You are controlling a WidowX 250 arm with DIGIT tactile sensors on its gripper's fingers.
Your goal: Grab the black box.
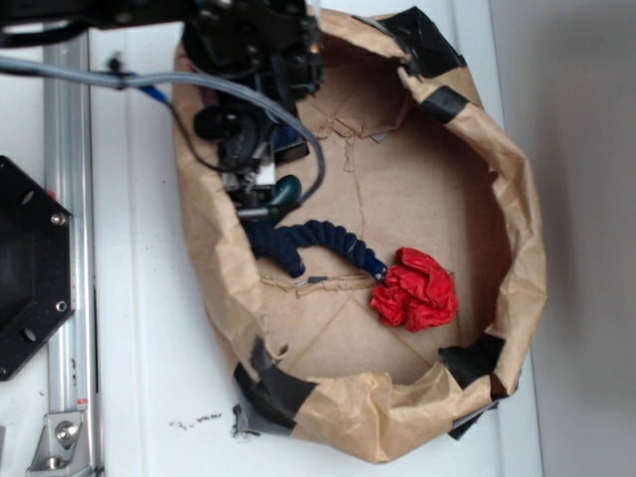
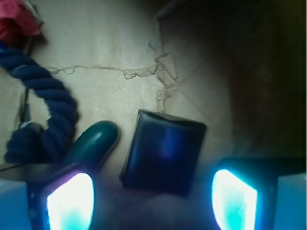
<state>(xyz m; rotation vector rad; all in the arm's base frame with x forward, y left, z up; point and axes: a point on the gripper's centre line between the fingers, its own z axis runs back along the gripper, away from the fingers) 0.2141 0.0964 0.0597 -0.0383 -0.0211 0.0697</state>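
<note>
One black box [image 2: 164,152] is the object of the task; it lies flat on the brown floor of the paper tray [image 1: 517,248], directly under the gripper [image 2: 152,194]. In the wrist view the box sits between the two lit fingertips [image 2: 71,201], nearer their line than anything else, and turned a little askew to it. No contact is visible on either side. The jaws stand wide, with clear gaps to both flanks of the box, and hold nothing.

Neighbours, placed from the box: a dark green oval [image 2: 94,140] lies just beside its left edge, close to the left fingertip; the blue rope [image 2: 45,108] curls beyond that; the red cloth [image 2: 17,21] lies well apart, at the far end of the rope. In the exterior view the arm hides the box partly.

Handling, as a judgement: the box looks rigid, flat and light, with a slightly glossy top (the sides may be slick as well). Its low profile leaves little height to pinch, so the hold belongs on two opposite side faces, low, near the floor. The skew may turn the box as the jaws close. The green oval could be caught by the left fingertip.
</note>
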